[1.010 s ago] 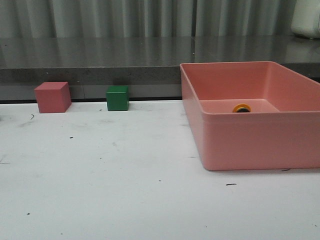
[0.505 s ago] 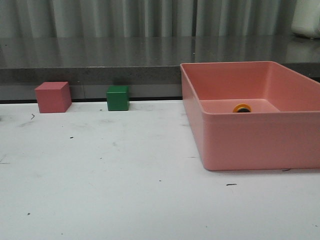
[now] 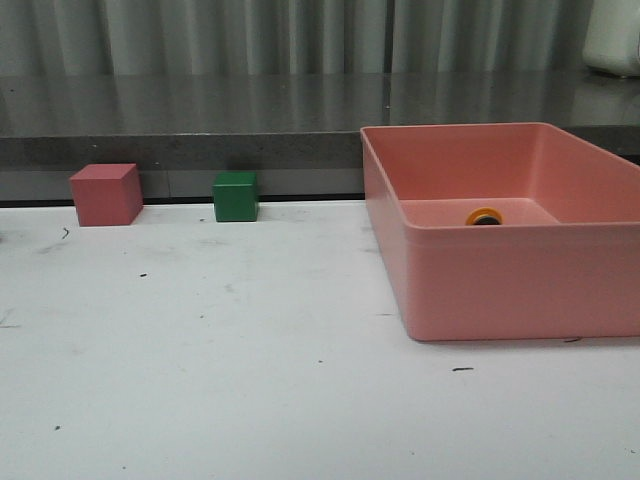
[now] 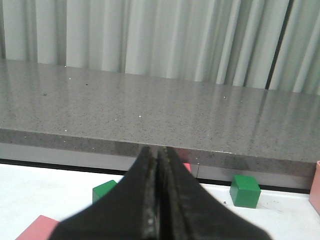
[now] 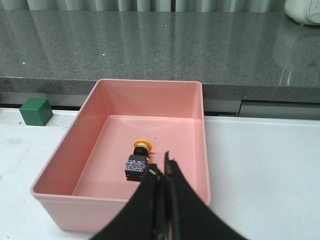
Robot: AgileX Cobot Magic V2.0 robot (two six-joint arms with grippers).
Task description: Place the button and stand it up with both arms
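Well, the button [image 5: 137, 162] lay on its side inside the pink bin [image 5: 192, 95], near the middle of the bin's floor, yellow cap toward the bin's far wall. From the front only the cap [image 3: 484, 216] peeked over the bin's near wall. Right gripper [image 5: 162, 172] hung back from the bin's near wall, fingers pressed together on nothing. Left gripper [image 4: 157, 157] was closed too, empty. Left of the bin sat a green cube [image 3: 235, 196], and beyond that a red cube [image 3: 105, 194].
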